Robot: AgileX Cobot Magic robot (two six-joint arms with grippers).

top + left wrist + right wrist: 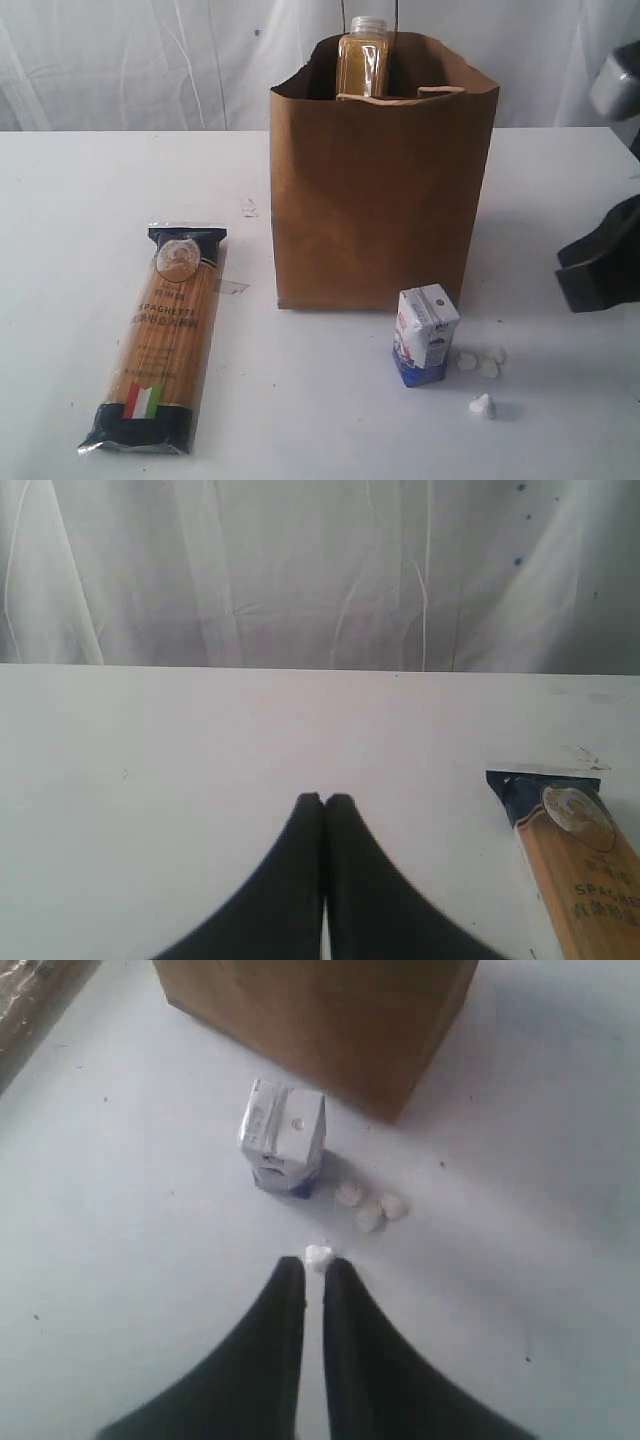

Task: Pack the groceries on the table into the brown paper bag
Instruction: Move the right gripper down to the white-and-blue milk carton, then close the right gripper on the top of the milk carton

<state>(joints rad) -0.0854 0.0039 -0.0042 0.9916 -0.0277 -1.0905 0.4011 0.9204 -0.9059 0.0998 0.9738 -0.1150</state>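
The left end effector point(323, 798) has its fingers pressed together; the right end effector point(313, 1265) fingers almost touch.

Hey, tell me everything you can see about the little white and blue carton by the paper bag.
The small white-blue carton is a boxy paperboard pack, white with a blue base and print too blurred to read. It looks closed and stands upright on the table, just before the brown paper bag, with a narrow gap between them in the right wrist view. Small white lumps lie close beside it, seemingly not touching. Only the table touches it.
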